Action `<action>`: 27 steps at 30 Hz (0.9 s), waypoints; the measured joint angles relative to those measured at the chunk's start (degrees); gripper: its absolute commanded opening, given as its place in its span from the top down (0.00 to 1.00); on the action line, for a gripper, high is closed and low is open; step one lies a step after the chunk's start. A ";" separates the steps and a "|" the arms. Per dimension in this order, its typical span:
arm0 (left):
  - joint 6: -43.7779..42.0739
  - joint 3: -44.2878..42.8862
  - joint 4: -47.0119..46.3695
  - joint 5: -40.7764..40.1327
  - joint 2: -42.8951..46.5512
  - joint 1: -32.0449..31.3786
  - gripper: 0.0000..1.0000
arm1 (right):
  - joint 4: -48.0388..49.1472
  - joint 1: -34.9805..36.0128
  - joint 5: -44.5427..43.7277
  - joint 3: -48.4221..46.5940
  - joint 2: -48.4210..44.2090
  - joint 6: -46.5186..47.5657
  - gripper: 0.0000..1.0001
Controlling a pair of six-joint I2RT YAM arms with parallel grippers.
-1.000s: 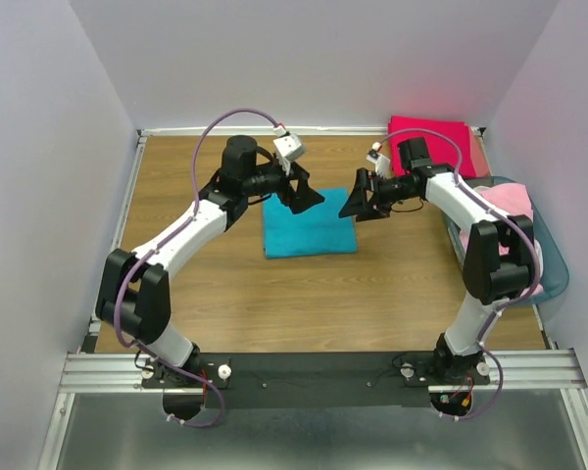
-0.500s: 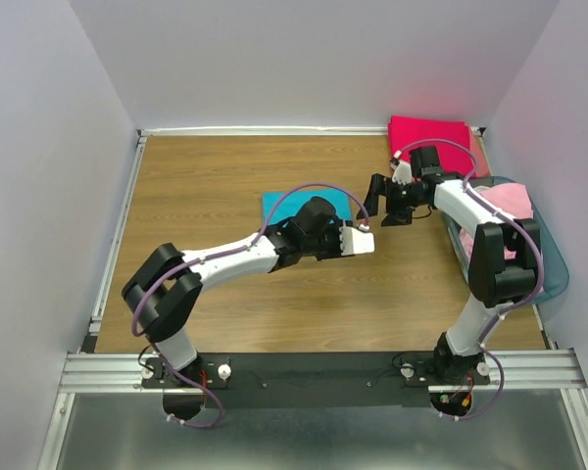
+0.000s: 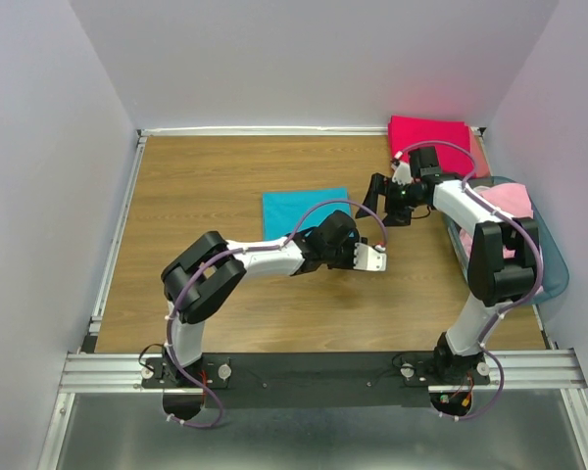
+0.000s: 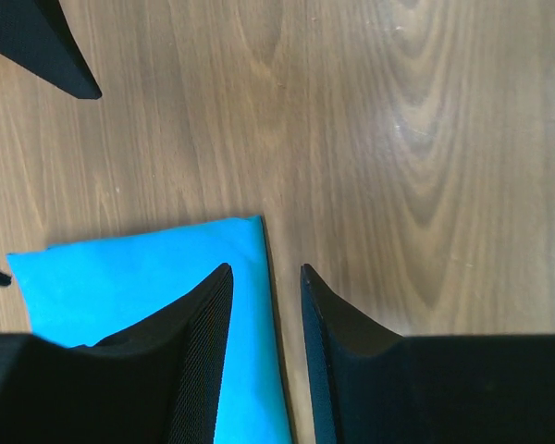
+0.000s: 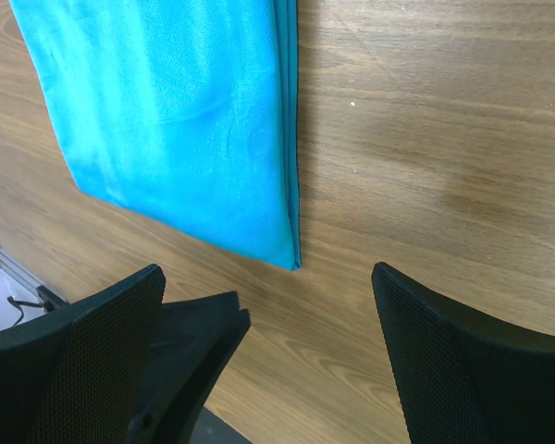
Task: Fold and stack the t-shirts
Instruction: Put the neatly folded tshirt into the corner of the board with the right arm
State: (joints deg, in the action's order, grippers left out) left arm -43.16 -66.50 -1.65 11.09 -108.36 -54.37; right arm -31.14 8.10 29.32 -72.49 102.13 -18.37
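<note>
A folded teal t-shirt lies flat mid-table; it also shows in the left wrist view and the right wrist view. My left gripper hangs low over the shirt's right edge near a corner, jaws a narrow gap apart and empty. My right gripper is wide open and empty, just right of the shirt. A folded crimson-pink t-shirt lies at the back right. Light pink t-shirts sit in the basket.
The blue-tinted plastic basket stands at the right edge beside my right arm. White walls and a metal rail enclose the wooden table. My left forearm crosses the shirt's near edge.
My left arm swung from the shirt's far side round to its near right corner and dropped low. My right gripper drew back to the right, away from the shirt.
</note>
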 measured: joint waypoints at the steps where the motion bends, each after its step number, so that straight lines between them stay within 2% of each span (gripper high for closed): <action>1: -0.37 -0.42 -0.07 0.00 -0.59 0.04 0.57 | 0.00 -0.07 0.00 0.09 0.00 -0.09 0.00; 12: -2.73 -2.80 -1.95 -0.13 -6.16 0.83 0.57 | 0.20 -0.72 -0.02 0.46 0.85 -1.14 0.00; 14: -2.78 -3.69 -2.34 -0.13 -7.06 1.33 0.60 | 0.22 -0.72 -0.15 0.46 0.96 -1.14 0.00; 15: -2.78 -4.20 -2.49 -0.13 -7.54 1.79 0.63 | 0.22 -0.72 -0.15 0.46 1.03 -1.16 0.00; 16: -2.86 -4.37 -2.60 -0.13 -7.76 2.03 0.70 | 0.22 -0.72 -0.15 0.46 1.07 -1.16 0.00; 24: -3.65 -5.18 -1.99 0.20 -8.59 3.65 0.87 | 0.63 -0.72 -0.11 0.46 3.04 -2.27 0.00; 27: -3.72 -5.53 -1.40 0.90 -8.59 3.67 0.98 | 1.53 -0.72 0.90 0.74 4.55 -3.67 0.00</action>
State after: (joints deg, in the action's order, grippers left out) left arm -46.87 -72.03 -3.05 11.99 -116.95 -50.70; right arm -29.61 7.38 30.22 -71.75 106.67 -22.04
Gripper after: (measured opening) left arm 0.090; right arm 0.998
